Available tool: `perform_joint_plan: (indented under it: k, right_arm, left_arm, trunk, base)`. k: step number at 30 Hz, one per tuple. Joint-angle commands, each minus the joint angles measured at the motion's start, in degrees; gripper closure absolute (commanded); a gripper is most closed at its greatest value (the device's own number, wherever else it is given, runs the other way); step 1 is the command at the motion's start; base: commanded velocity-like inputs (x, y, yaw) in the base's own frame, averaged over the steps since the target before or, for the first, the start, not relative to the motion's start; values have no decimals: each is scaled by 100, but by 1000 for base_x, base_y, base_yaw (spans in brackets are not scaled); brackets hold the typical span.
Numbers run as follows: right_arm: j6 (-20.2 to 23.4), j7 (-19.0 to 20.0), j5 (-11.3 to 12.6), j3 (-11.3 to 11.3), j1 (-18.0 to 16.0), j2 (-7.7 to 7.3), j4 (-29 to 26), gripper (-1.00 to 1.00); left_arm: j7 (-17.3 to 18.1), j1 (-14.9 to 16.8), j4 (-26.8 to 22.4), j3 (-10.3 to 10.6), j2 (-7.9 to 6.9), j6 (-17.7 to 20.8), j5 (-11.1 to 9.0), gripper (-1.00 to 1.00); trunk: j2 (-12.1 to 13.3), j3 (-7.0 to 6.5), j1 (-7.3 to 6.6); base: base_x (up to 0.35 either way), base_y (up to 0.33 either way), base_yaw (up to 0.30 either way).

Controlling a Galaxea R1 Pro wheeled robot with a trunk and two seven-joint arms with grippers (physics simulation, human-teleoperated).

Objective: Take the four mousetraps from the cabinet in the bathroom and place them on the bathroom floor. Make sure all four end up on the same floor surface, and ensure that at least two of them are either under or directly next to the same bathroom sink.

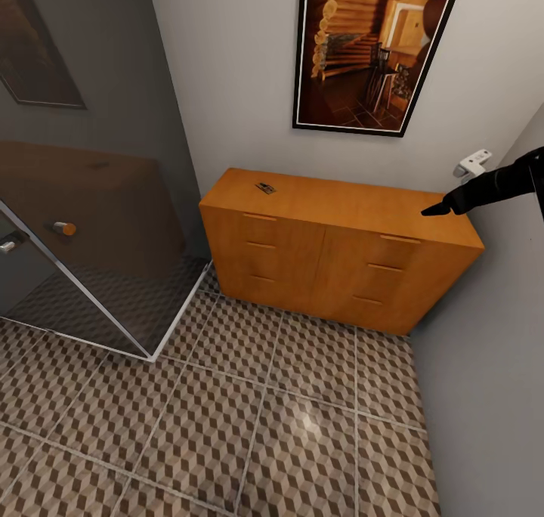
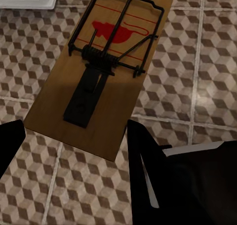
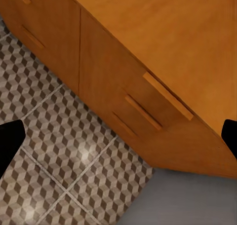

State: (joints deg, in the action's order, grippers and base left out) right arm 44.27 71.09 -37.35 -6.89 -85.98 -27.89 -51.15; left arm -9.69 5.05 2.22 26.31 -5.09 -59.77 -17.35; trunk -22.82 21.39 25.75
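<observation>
A mousetrap (image 2: 106, 67) hangs gripped between the left gripper (image 2: 74, 136) fingers above the bathroom floor (image 1: 302, 434); another mousetrap (image 1: 265, 188) waits on the cabinet (image 1: 332, 252), upper centre. The right gripper (image 3: 118, 136) hovers spread, empty. Next, seemingly: setting down.

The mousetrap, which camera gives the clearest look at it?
The left wrist view: a mousetrap appears large there, above the bathroom floor, with its wire bar, spring and red mark plain. The head view shows another mousetrap as a tiny dark speck on the cabinet. The right wrist view looks at the cabinet front.
</observation>
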Motion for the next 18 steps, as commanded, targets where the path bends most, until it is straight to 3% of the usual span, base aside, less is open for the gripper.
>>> perform_joint_plan:
  k: [1,18]
  right_arm:
    - [38,38,-35,-13,-6,-6,-9,-100]
    - [49,19,-38,-27,-6,3,-8,-100]
  left_arm:
    - [-70,7,16,51,2,-23,9,100]
    - [-68,4,16,41,-1,-23,4,100]
  trunk:
    - [-10,9,3]
    - [-10,9,3]
  base:
    - [0,0,0]
    - [17,0,0]
